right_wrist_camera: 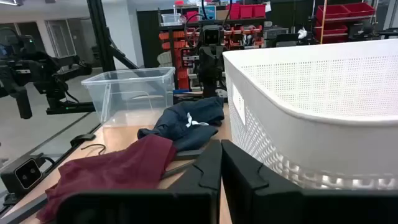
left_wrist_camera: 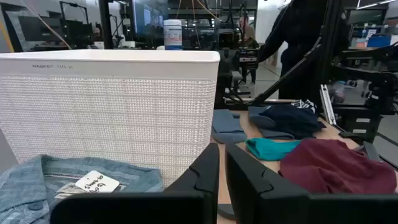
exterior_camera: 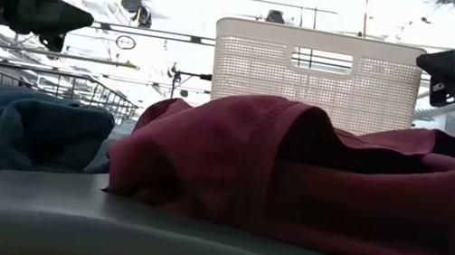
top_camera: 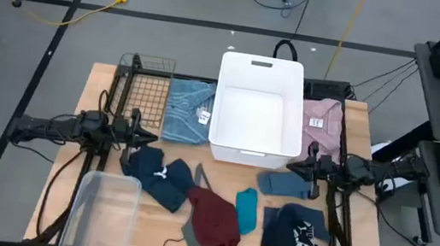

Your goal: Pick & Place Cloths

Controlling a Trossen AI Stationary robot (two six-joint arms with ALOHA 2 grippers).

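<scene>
Both jaws pinched shut and empty, left gripper (top_camera: 151, 138) and right gripper (top_camera: 290, 163) flanking the basket (top_camera: 265, 67); 7 cloths lie around it, maroon one (top_camera: 214, 217) draped on a hanger (top_camera: 200, 177); could snag coming up.

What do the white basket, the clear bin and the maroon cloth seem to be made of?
The white rectangular basket looks like matte moulded plastic: its walls show a fine perforated grid and a cut-out handle. The clear rectangular bin seems glossy transparent plastic, since the table shows through it. The maroon crumpled cloth appears to be soft woven or knit fabric, with folds and a stitched seam.
</scene>
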